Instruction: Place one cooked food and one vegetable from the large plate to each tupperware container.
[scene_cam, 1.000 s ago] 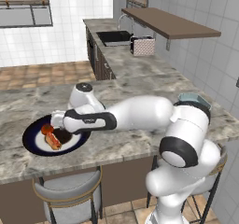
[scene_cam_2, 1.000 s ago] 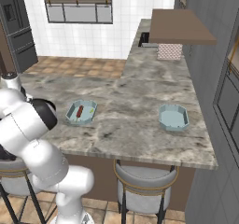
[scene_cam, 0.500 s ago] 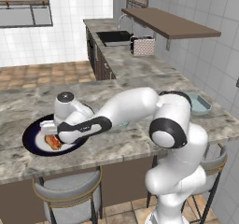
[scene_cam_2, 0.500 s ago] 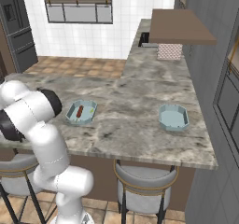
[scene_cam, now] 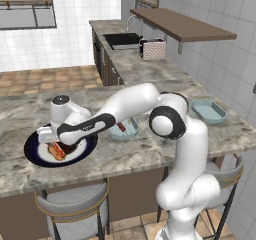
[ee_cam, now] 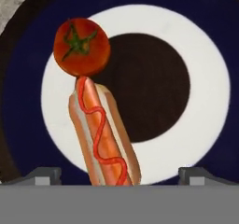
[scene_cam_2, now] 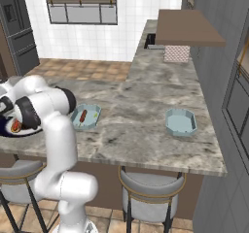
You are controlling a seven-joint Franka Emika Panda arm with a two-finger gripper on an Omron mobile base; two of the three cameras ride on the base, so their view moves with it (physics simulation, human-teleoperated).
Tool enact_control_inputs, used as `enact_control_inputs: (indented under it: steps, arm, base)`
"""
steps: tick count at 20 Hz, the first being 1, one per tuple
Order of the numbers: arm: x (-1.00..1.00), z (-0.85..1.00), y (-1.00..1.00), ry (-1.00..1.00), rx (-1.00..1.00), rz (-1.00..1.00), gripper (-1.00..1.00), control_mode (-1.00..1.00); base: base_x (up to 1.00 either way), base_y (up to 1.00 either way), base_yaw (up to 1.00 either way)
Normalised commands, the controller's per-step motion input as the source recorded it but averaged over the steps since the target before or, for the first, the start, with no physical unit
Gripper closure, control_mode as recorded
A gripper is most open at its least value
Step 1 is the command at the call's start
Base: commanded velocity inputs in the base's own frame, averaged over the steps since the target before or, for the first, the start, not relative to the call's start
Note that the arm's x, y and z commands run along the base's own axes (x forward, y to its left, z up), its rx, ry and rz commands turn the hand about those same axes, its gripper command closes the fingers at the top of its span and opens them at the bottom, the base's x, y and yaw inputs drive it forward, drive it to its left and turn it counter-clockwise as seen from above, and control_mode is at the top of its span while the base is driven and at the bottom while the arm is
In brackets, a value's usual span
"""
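The gripper (ee_cam: 119, 174), fingers spread wide, hovers over the navy-rimmed round plate (ee_cam: 210, 41) holding a bunned red sausage (ee_cam: 103, 139) touching a red tomato (ee_cam: 81, 46)

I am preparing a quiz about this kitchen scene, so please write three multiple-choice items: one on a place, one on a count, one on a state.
1. Where does the tomato lie?
A. on the large plate, touching one end of the hot dog
B. in a tupperware container
C. on the bare counter

2. How many tupperware containers stand on the counter?
A. one
B. two
C. three

3. What is the state of the pincer?
A. shut on the hot dog
B. shut on the tomato
C. open, with nothing between its tips

Answers:
1 A: the hand view shows the tomato against the hot dog's end on the plate.
2 B: the right base view shows the near container, which holds a sausage, and the far container.
3 C: in the hand view the two tips stand wide apart over the plate.
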Motion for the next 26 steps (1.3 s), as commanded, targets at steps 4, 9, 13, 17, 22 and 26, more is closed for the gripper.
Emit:
enact_control_inputs:
  steps: [4, 9, 13, 17, 22, 26]
  arm:
    - [0.06, -0.44, 0.21, 0.03, -0.08, 0.03, -1.00, -1.00]
    - [0.03, -0.46, 0.23, 0.11, -0.04, 0.04, -1.00, -1.00]
    - [0.04, -0.19, 0.04, 0.03, -0.01, 0.04, -1.00, -1.00]
    - [0.00, -0.04, -0.01, 0.00, 0.00, 0.03, -1.00, -1.00]
    - [0.00, -0.18, -0.29, 0.01, 0.00, 0.01, -1.00, -1.00]
    - [-0.04, -0.22, -0.58, 0.00, 0.00, 0.00, -1.00, -1.00]
  base:
    - [0.00, 0.00, 0.00]
    - [0.00, 0.00, 0.00]
    - [0.00, 0.00, 0.00]
    - [0.00, 0.00, 0.00]
    - [0.00, 0.00, 0.00]
    - [0.00, 0.00, 0.00]
